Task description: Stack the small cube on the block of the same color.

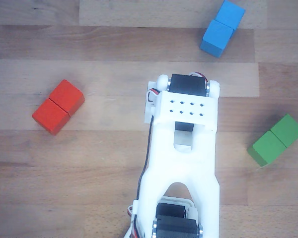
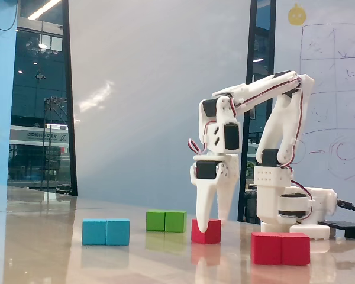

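Fixed view: arm reaches down from its base at the right end of the desk (image 2: 41, 236); fingers (image 2: 212, 222) stand upright with the small cube (image 2: 206, 231) between their tips, one finger on each side. Cube rests on the desk surface. Whether the fingers are clamped on it is not clear, nor is contact on the far side. The block (image 2: 280, 248), red, lies on the desk near the front edge, apart from the cube and to its right. Blue block (image 2: 106, 231) sits toward the left; green block (image 2: 166, 220) lies farther back, just left of the cube.

Other view, looking down: arm body hides the cube. Red block (image 1: 58, 106) left, blue block (image 1: 222, 28) near the top edge, green block (image 1: 275, 140) right.
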`<state>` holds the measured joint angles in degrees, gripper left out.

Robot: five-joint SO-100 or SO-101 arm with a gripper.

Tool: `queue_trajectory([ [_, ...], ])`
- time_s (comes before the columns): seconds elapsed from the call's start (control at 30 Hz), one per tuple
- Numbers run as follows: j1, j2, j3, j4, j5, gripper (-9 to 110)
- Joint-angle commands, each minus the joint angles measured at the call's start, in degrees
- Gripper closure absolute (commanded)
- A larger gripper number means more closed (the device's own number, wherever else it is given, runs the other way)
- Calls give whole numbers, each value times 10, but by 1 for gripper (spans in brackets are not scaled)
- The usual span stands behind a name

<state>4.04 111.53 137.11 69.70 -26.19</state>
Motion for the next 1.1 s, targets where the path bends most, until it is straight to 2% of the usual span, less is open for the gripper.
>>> queue_trajectory([
  [0.0,4,4,12,-21,-1,76],
  [0.4,5,-4,19,-50,-1,76],
  [0.63,62,-4,25,-61,-7,76],
  [1.07,62,-4,25,-62,-3,78],
])
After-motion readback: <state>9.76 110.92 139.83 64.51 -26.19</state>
